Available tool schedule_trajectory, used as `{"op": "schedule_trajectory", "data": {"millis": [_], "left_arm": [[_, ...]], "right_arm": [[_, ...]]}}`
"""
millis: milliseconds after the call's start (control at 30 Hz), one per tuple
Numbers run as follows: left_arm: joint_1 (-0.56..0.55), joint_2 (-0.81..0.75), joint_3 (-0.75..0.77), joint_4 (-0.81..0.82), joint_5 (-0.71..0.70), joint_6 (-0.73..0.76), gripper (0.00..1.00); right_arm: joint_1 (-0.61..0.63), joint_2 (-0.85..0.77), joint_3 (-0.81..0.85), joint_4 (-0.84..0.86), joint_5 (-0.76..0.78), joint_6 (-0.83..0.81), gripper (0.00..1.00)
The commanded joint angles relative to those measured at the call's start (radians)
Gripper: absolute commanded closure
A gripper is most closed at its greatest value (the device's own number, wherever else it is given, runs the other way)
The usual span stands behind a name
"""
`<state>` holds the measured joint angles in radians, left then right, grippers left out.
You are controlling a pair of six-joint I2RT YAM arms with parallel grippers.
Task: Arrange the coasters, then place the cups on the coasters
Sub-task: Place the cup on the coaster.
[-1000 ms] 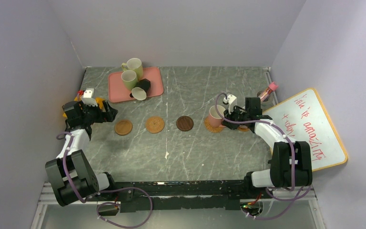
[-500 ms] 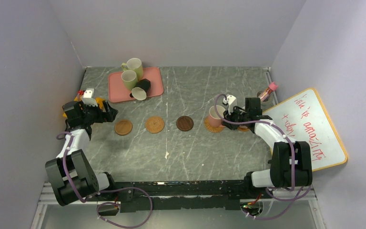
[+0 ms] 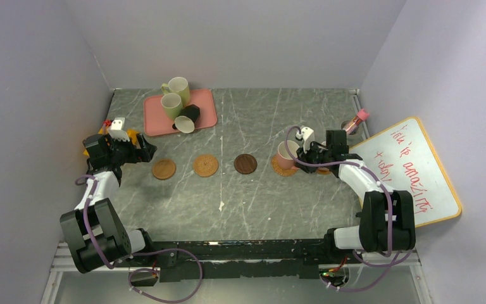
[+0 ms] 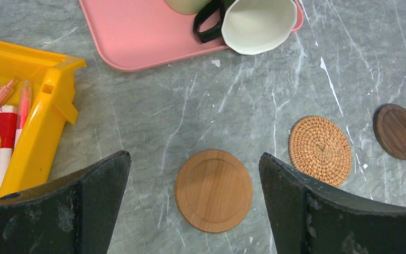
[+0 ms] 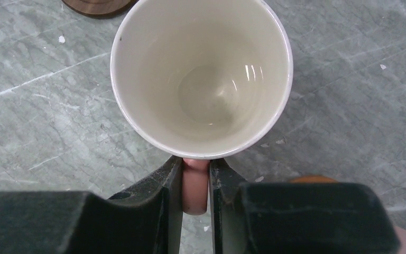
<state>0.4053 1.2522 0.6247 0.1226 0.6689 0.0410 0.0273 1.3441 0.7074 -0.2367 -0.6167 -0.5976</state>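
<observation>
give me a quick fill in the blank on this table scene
The right gripper pinches the pink mug by its ____.
The black mug lies tipped on the pink ____.
The left gripper hangs wide ____ above the smooth wooden coaster.
Missing: handle; tray; open.

change is confined to the right arm [image 3: 362,178]. its forearm and elbow have drifted slightly toward the near right edge of the table [image 3: 253,202], and the upper link [image 3: 389,221] sits a little lower in the top view. the white wrist mount [image 3: 306,135] has shifted marginally, and the right gripper [image 3: 299,155], set about the handle of the pink cup [image 3: 286,151], has shifted with it.
</observation>
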Motion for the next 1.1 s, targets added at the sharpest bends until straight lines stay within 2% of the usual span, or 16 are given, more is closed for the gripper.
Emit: {"op": "schedule_trajectory", "data": {"millis": [0,500,667,933,1067], "left_arm": [[0.005,-0.005,0.026,0.010,0.028,0.008,0.04],[0.004,-0.008,0.026,0.008,0.028,0.010,0.04],[0.004,-0.009,0.026,0.007,0.026,0.010,0.04],[0.004,-0.007,0.026,0.007,0.026,0.010,0.04],[0.004,-0.005,0.027,0.006,0.028,0.010,0.04]], "right_arm": [[-0.003,-0.035,0.000,0.008,-0.062,-0.028,0.75],[-0.003,-0.056,-0.002,-0.027,-0.064,-0.051,0.75],[-0.003,-0.057,0.000,-0.030,-0.056,-0.054,0.68],[-0.003,-0.048,0.015,-0.053,-0.041,-0.071,0.44],[-0.003,-0.062,0.022,-0.069,-0.027,-0.078,0.26]]}}
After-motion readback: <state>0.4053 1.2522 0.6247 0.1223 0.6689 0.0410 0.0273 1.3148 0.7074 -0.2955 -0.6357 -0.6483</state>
